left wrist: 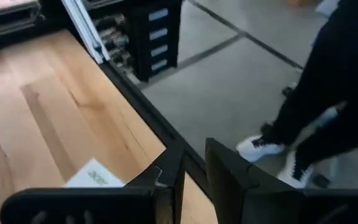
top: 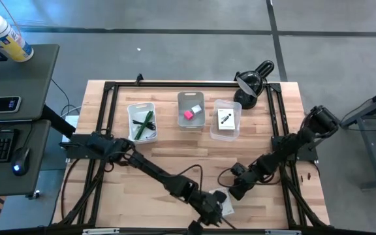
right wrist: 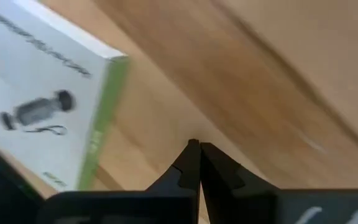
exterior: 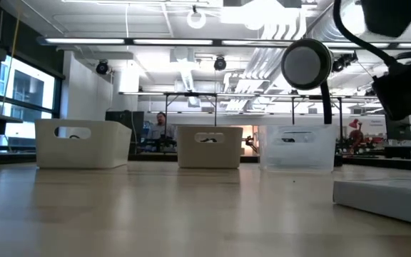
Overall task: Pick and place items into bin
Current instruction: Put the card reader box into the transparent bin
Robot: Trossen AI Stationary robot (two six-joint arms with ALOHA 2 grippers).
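Observation:
A flat white box with a green side and a printed picture point(top: 222, 200) point(right wrist: 42, 93) lies on the table near its near edge, also low on the right in the low view point(exterior: 387, 198). My left gripper point(top: 215, 212) point(left wrist: 194, 180) hovers at the near edge just beside the box point(left wrist: 95, 176), fingers a little apart with nothing between them. My right gripper point(top: 234, 190) point(right wrist: 195, 155) is shut, just to the right of the box and clear of it. The green pen and black cable point(top: 144, 124), pink block point(top: 188, 115) and a printed card point(top: 225, 119) lie in bins.
Three bins stand in a row toward the table's far edge: white point(top: 130, 111), grey point(top: 180, 98), clear point(top: 235, 106). A black desk lamp point(top: 253, 81) stands at the far right. A black frame point(top: 175, 83) runs round the tabletop. A person's legs and shoes point(left wrist: 328, 124) are beyond the near edge.

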